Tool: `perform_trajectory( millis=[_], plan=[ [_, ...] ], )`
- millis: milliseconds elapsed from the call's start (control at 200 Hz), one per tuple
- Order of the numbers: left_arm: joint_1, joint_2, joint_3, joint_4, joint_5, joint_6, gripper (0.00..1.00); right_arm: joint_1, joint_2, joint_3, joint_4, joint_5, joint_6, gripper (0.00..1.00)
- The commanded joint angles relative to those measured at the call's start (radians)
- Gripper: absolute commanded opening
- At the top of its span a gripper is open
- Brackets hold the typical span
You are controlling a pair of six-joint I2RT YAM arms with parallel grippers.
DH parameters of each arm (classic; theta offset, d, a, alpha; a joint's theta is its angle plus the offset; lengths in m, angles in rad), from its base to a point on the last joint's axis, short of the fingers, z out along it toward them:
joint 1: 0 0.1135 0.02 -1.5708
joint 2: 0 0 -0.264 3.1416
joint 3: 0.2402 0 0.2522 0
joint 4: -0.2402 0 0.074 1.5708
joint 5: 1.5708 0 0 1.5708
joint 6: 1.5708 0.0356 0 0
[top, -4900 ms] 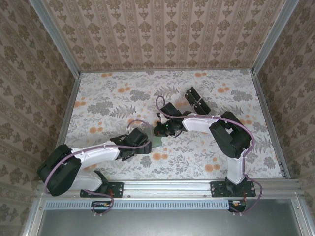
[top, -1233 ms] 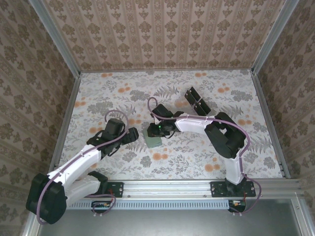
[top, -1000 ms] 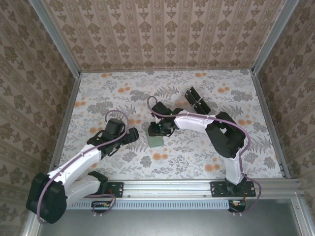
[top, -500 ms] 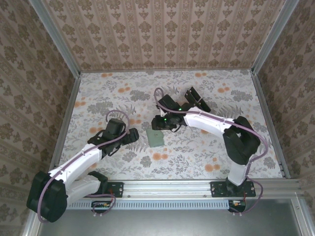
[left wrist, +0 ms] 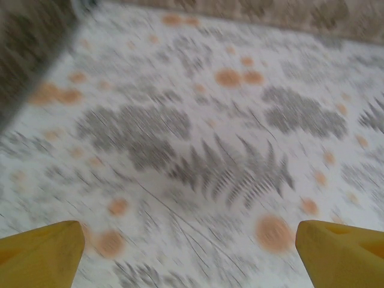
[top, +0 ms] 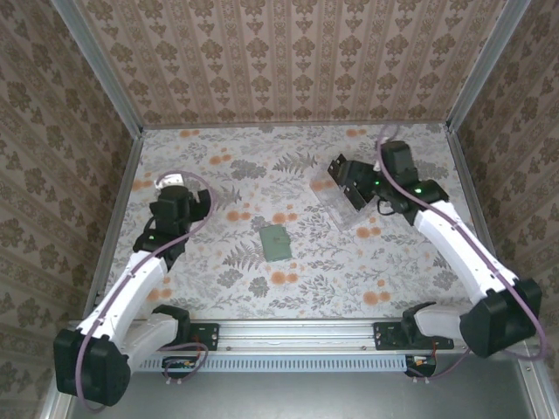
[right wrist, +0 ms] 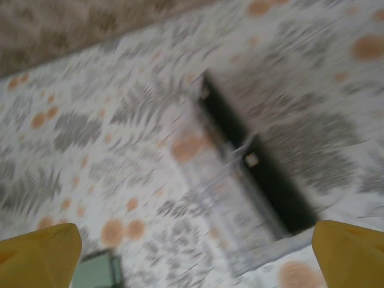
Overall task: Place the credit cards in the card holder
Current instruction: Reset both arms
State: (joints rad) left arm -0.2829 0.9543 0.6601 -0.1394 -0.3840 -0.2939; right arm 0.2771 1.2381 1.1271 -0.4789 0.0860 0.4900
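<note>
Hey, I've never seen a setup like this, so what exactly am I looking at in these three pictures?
Two white robot arms, the left arm and the right arm, are bolted at a table's near edge. One picture looks down from above. The other two come from a camera on each wrist, and the yellow tips there are that arm's fingers. On the flowery table lie a small grey-green card holder and black cards along one side of a clear tray. The left fingers and right fingers are open and hold nothing.

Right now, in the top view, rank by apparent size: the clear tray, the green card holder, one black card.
1. clear tray, largest.
2. card holder.
3. black card, smallest as seen; it sits in the tray, so less sure.
</note>
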Motion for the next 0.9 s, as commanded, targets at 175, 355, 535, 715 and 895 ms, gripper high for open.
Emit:
perform_trajectory(
  millis=[175, 355, 535, 715, 895],
  plan=[
    [0.102, 0.108, -0.112, 0.440, -0.078, 0.371, 1.00, -0.189, -0.098, -0.243, 0.224, 0.246, -0.126, 1.00],
    [0.113, 0.245, -0.194, 0.593, -0.057, 0.406, 1.00, -0.260, -0.079, -0.381, 0.385, 0.303, -0.148, 1.00],
    [0.123, 0.346, -0.275, 0.739, -0.046, 0.394, 1.00, -0.278, -0.076, -0.544, 0.590, 0.354, -0.205, 1.00],
    [0.144, 0.405, -0.273, 0.857, 0.039, 0.379, 1.00, -0.286, -0.007, -0.646, 0.777, 0.368, -0.229, 1.00],
    [0.166, 0.513, -0.285, 1.015, 0.100, 0.376, 1.00, -0.297, 0.047, -0.711, 1.012, 0.266, -0.291, 1.00]
  ],
)
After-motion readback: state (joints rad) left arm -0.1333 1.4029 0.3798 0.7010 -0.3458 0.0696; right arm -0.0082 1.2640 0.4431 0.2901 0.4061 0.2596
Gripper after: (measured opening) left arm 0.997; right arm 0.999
